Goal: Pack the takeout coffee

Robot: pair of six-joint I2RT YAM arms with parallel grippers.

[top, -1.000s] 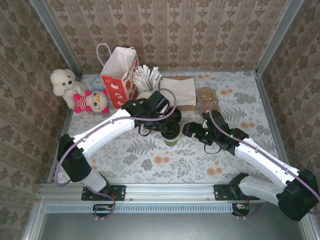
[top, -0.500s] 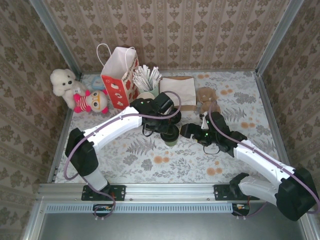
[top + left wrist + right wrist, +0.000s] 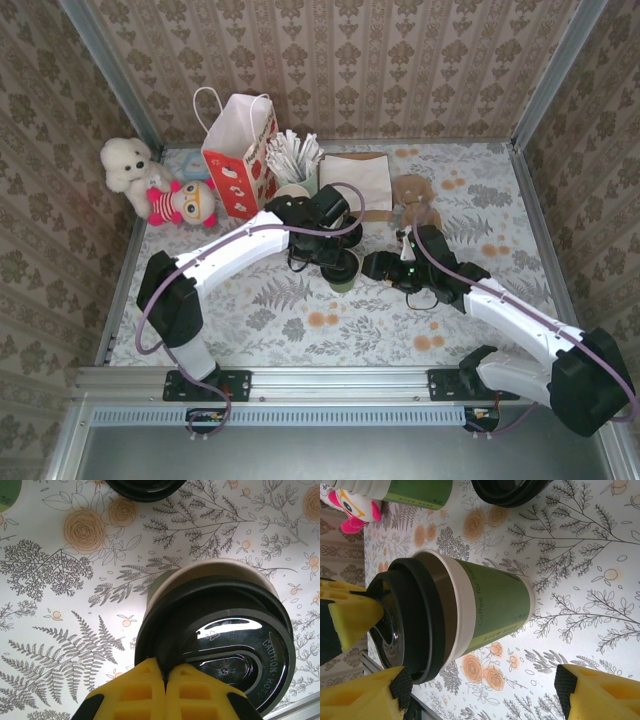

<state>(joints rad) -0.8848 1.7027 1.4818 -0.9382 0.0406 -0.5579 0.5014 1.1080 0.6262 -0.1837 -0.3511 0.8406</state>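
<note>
Your left arm has come down a little over the last second, bringing the left fingers (image 3: 335,255) from just above the takeout coffee (image 3: 343,281) to right on top of it, and your right arm has eased the right fingers (image 3: 372,265) a little closer to the cup from the other side; the cup itself has not shifted. It stands upright near the middle of the desk, between your two arms, with its dark top on. From the left wrist you see the left fingers (image 3: 172,682) pressed together, only a thin seam between the yellow pads, their tips at the near edge of the cup's top (image 3: 220,625); you cannot tell whether they pinch that edge or merely rest on it. From the right wrist the right fingers (image 3: 600,690) are spread wide with nothing held, the takeout coffee (image 3: 490,605) just ahead of them, and one pad sits just beside the rim of the dark top. A flat black lid (image 3: 510,490) lies on the desk just behind the cup, a stack of cups (image 3: 415,490) stands farther back, and a red-and-white paper bag (image 3: 240,150) stands at the back left beside a doll (image 3: 185,203).
</note>
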